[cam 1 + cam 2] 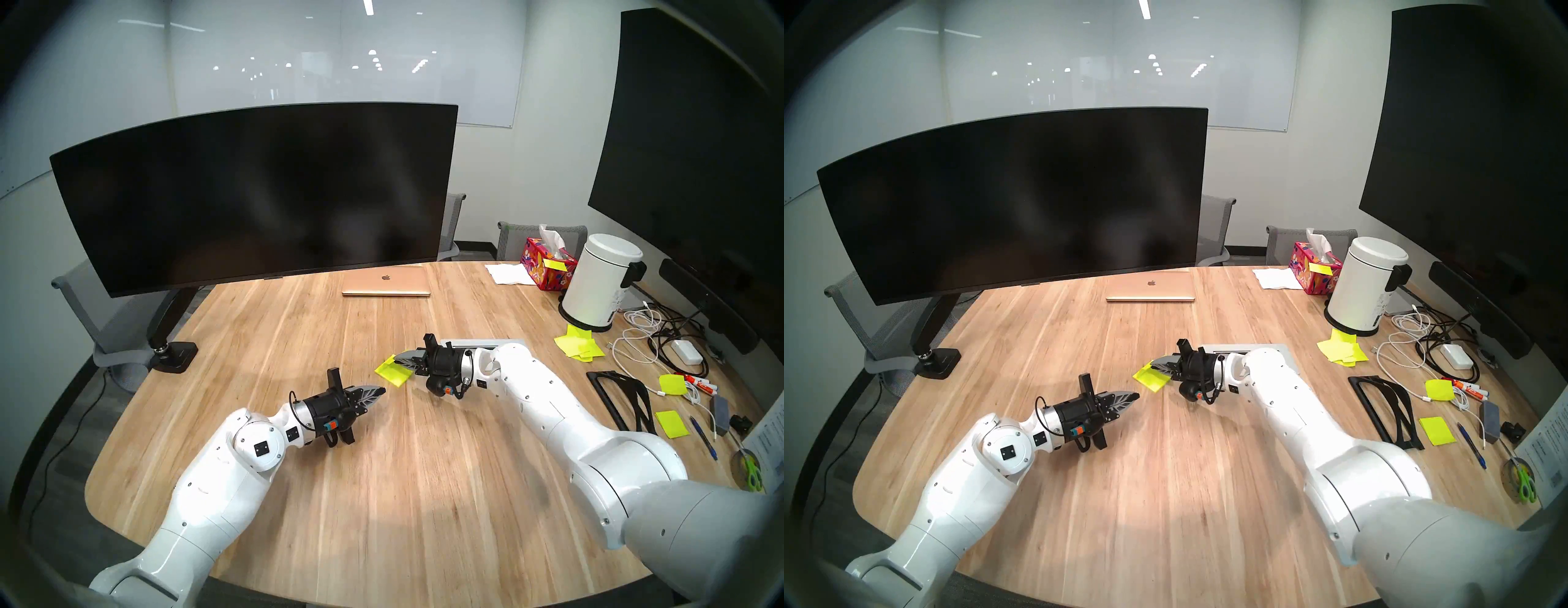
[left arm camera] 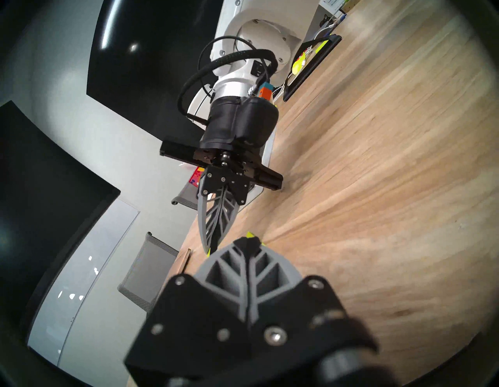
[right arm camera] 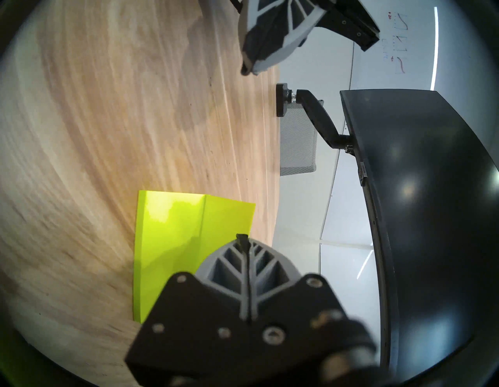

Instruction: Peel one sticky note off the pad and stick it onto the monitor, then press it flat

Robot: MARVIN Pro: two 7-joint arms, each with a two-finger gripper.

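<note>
Neon yellow-green paper is the brightest thing on the pale, streaky wood-grain table (image 1: 322,331): the pad (image 1: 394,371), a thin square stack, sits near the table's middle. In the right wrist view its top sheet, the sticky note (image 3: 226,219), shows a straight crease and its far flap lifts off the glossy sheets beneath. The right gripper (image 1: 396,358) hangs over the pad's edge with its grey, ribbed, leaf-shaped fingers pressed together; from the head views the tip overlaps the pad, but whether it pinches the raised sheet I cannot tell. The left gripper (image 1: 382,389), of the same lattice-ribbed grey plastic on black metal brackets, is also pressed together and holds nothing; it hovers above bare wood just beside the pad, tip pointing toward it. Behind both stands the monitor (image 1: 263,195), a very wide curved panel with a smooth blank black screen on a black jointed arm clamped at the table's left edge; no paper is on it. A closed gold laptop (image 1: 386,282) lies flat under the monitor's right end. Well apart on the right are a white cylindrical bin (image 1: 598,282), a floral tissue box (image 1: 545,265), a heap of loose yellow notes (image 1: 579,344) and tangled white cables (image 1: 640,335).
</note>
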